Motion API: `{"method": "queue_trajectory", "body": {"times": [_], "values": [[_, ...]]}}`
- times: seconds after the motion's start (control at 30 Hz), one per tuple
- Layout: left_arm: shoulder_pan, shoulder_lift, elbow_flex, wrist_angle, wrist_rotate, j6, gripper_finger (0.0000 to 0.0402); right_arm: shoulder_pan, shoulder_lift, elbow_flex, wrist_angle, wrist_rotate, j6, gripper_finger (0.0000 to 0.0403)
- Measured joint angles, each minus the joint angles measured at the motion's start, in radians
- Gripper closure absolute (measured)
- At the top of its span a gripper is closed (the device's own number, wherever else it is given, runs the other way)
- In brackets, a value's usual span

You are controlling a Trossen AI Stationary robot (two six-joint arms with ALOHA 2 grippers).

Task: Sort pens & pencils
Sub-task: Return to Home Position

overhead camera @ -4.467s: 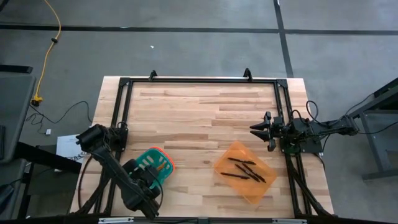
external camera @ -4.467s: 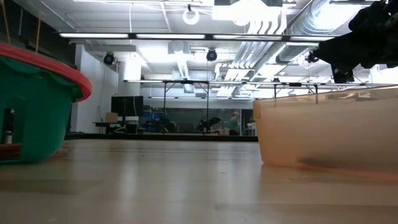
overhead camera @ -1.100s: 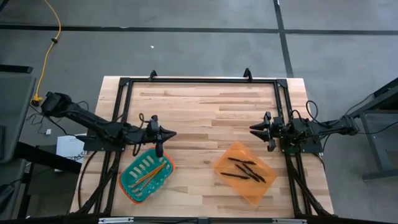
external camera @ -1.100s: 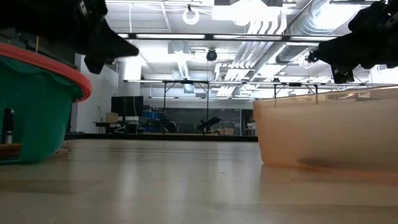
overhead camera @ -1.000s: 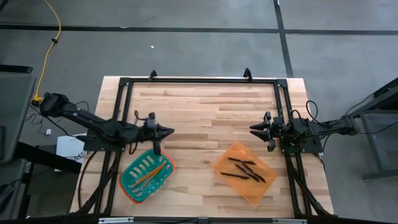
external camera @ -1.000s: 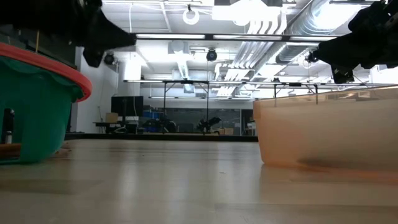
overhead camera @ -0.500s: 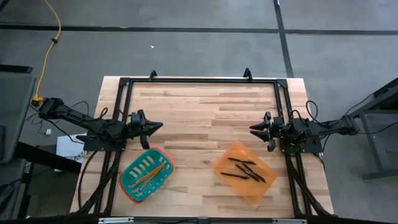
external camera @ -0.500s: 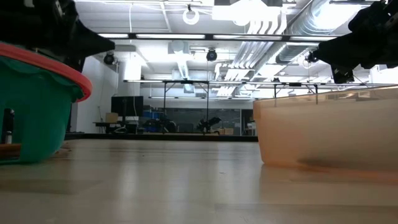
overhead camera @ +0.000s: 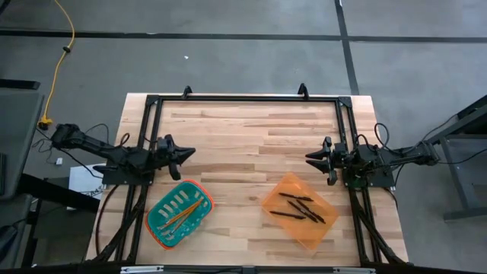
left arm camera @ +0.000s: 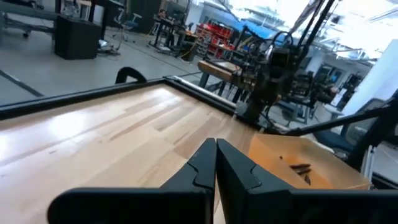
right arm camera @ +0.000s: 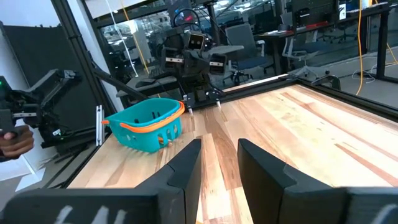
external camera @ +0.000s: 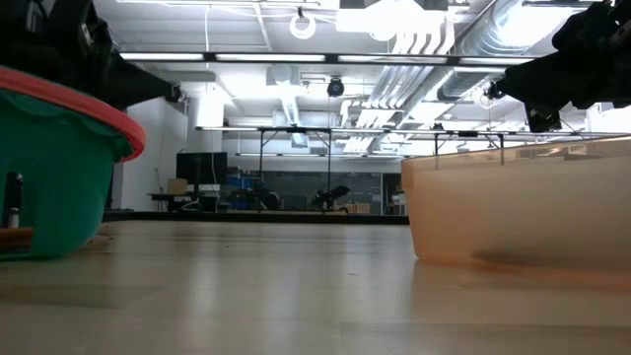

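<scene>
The black pens (overhead camera: 298,207) lie in the orange bin (overhead camera: 319,228) on the table's near right. They also show in the left wrist view as pens (left arm camera: 301,167) in the orange bin (left arm camera: 323,177). The orange-yellow pencils (overhead camera: 187,214) lie in the green basket (overhead camera: 162,228) with the orange rim, on the near left. My left gripper (overhead camera: 185,153) hovers shut just beyond the basket's far side, holding nothing, its fingers together (left arm camera: 216,155). My right gripper (overhead camera: 310,158) waits open near the right edge, beyond the bin, with its fingers apart (right arm camera: 219,163).
A black frame (overhead camera: 243,99) runs round the far part of the table. Bare wood lies between the basket (right arm camera: 147,124) and the bin (external camera: 523,207), and across the middle. In the low view the basket (external camera: 59,168) stands at the left.
My left gripper has moved up and away from the basket toward the table's far edge, and has closed. The right arm, the basket, the bin and their contents have kept still.
</scene>
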Motion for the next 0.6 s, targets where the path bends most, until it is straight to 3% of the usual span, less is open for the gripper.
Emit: {"method": "queue_trajectory", "body": {"times": [0.2,0.6], "values": [[-0.001,-0.008,0.000,-0.044,-0.067,0.000,0.0401,0.000,0.000,0.000,0.000,0.000,0.000,0.0306],[-0.001,-0.008,0.000,-0.100,-0.067,-0.005,0.0401,0.000,0.000,0.000,0.000,0.000,0.000,0.0306]]}}
